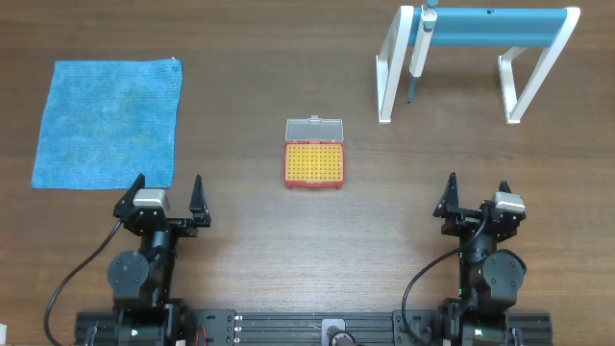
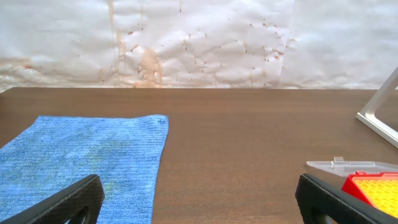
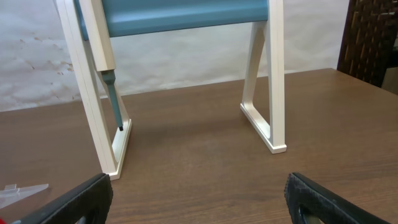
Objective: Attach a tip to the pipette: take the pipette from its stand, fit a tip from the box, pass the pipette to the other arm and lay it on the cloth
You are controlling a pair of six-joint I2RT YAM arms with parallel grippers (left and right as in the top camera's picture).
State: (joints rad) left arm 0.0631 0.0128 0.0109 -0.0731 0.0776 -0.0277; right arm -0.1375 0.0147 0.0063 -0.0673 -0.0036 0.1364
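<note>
Both arms wait at the near edge of the wooden table (image 1: pixel 240 86), the left gripper (image 1: pixel 168 183) and right gripper (image 1: pixel 477 183) each spread wide and holding nothing. The pipette (image 1: pixel 420 53) hangs untouched at the left end of its white-and-blue stand (image 1: pixel 500 27), at one o'clock on the table. The open tip box (image 1: pixel 314 163) sits at centre and the blue cloth (image 1: pixel 108 123) lies at ten o'clock. The pickup looks best left to the right arm, which stands nearest. It should close squarely on the body below the bar, mind the stand leg just beside it, and lift clear before drawing back, keeping the shaft pointing down.
</note>
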